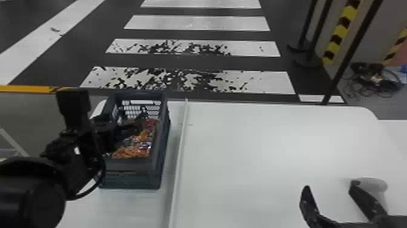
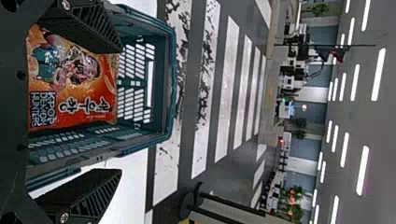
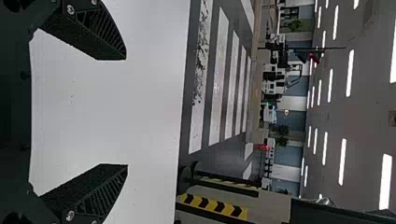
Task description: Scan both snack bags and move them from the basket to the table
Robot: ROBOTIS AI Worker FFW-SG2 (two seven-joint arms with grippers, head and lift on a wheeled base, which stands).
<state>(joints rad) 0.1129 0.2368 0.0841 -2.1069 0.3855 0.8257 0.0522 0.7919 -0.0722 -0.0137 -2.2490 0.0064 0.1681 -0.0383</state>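
Note:
My left gripper (image 1: 141,119) is over the grey basket (image 1: 130,179) at the head view's left. Orange-red snack packaging (image 1: 133,151) lies inside; the arm partly covers it, and I cannot tell where one bag ends and another begins. In the left wrist view, the left gripper (image 2: 121,109) is open; one finger overlaps the edge of an orange snack bag (image 2: 84,105) inside the basket (image 2: 172,74). My right gripper (image 1: 330,185) stands open over the table's near right part; nothing is between the fingers of the right gripper (image 3: 125,112) in its wrist view.
A grey rounded object (image 1: 374,186) sits on the white table (image 1: 257,151), partly behind a right finger. A raised strip (image 1: 179,145) runs along the table just right of the basket. Dark poles (image 1: 348,57) stand beyond the table's far right.

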